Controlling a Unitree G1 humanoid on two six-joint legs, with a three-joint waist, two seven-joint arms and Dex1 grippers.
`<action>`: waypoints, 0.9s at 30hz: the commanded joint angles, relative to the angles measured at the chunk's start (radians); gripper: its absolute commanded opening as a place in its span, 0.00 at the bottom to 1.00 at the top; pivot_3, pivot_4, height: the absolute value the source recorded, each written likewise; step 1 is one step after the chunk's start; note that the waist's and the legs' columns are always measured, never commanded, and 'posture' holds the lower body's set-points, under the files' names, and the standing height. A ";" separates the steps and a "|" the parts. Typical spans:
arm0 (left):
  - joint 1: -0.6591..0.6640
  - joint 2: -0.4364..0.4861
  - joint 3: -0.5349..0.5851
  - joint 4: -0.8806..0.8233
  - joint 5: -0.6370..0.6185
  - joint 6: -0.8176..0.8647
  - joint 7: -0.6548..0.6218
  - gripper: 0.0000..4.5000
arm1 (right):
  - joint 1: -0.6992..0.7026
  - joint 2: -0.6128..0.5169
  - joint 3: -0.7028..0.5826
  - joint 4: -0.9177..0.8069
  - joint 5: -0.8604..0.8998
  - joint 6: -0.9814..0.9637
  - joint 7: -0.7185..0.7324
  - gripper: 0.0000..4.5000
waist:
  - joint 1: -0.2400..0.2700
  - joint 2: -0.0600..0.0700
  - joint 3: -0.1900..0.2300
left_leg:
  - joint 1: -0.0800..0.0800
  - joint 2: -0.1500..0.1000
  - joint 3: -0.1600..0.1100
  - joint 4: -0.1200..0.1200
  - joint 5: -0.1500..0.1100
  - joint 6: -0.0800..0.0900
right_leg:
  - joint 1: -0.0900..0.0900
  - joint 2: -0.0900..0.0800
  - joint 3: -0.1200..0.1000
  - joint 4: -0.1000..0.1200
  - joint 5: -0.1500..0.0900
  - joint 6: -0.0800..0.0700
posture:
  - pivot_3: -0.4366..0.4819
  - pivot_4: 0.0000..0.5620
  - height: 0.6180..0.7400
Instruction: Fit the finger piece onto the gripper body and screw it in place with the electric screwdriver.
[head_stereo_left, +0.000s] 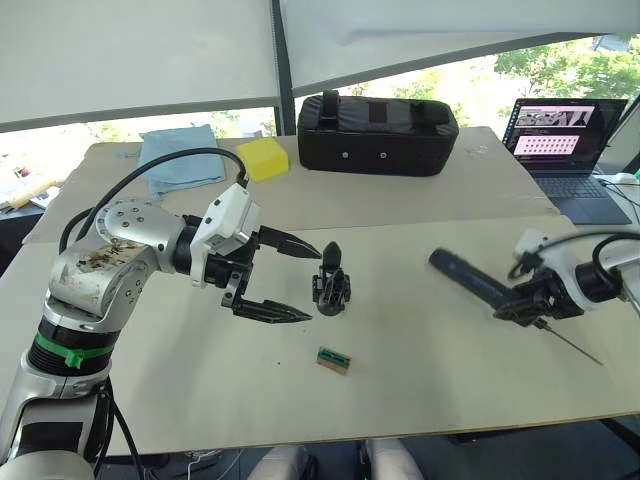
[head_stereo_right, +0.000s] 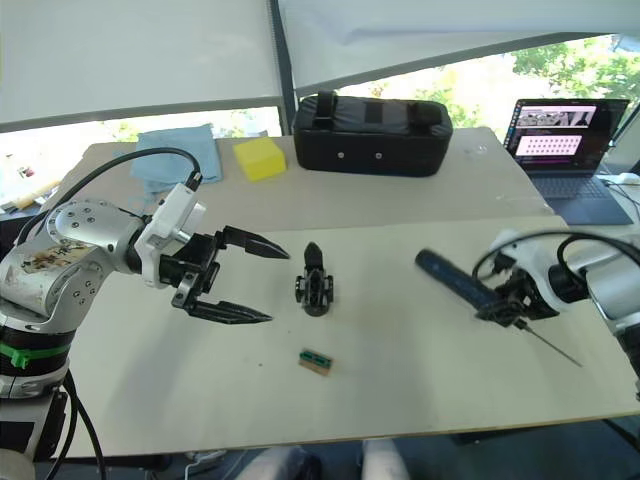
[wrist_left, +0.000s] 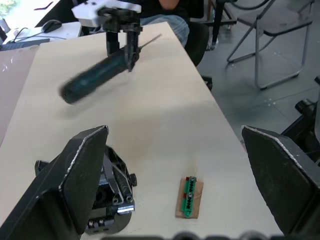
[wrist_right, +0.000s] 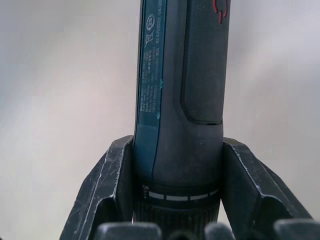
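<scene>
The gripper body (head_stereo_left: 331, 286) stands on the pale table (head_stereo_left: 420, 390) near its middle, with one pointed black finger upright on it. A separate finger piece is out of view. My left gripper (head_stereo_left: 313, 283) hovers open just left of the body, its tips on either side of the near edge and clear of it. The left wrist view has the body (wrist_left: 107, 195) beside one finger (wrist_left: 85, 170). At the right, my right gripper (head_stereo_left: 530, 305) is shut on the electric screwdriver (head_stereo_left: 470, 278), held low over the table, its thin bit pointing toward the right front edge. Its bluish label (wrist_right: 150, 75) shows between the fingers.
A small green-and-brown block (head_stereo_left: 334, 360) lies in front of the gripper body. On the far table sit a large black case (head_stereo_left: 377, 132), a yellow block (head_stereo_left: 262, 158) and a blue cloth (head_stereo_left: 180, 155). A laptop (head_stereo_left: 565, 145) is open at the back right.
</scene>
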 joint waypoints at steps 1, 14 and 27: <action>-0.014 0.006 0.000 -0.002 0.004 -0.027 -0.008 1.00 | 0.006 -0.010 0.009 0.007 -0.070 -0.072 0.024 0.55 | 0.004 0.000 0.000 | 0.000 0.000 0.000 0.001 0.000 0.000 | 0.000 0.000 0.000 0.000 0.000 0.000 | 0.48 0.27 1.00; 0.032 0.008 -0.013 -0.035 0.016 -0.042 0.022 1.00 | -0.074 0.084 0.134 0.057 -0.208 0.124 0.180 0.96 | 0.011 -0.002 0.000 | 0.000 0.000 0.001 0.001 0.000 0.000 | 0.000 0.000 0.001 0.000 0.000 0.000 | 0.48 0.27 1.00; 0.244 0.030 -0.066 -0.092 0.070 -0.145 -0.018 1.00 | 0.082 0.088 -0.300 -0.268 0.180 -0.207 0.252 0.43 | 0.004 -0.003 0.005 | 0.008 0.001 0.001 -0.002 -0.002 -0.004 | 0.006 0.001 0.001 0.000 0.000 0.000 | 0.48 0.27 1.00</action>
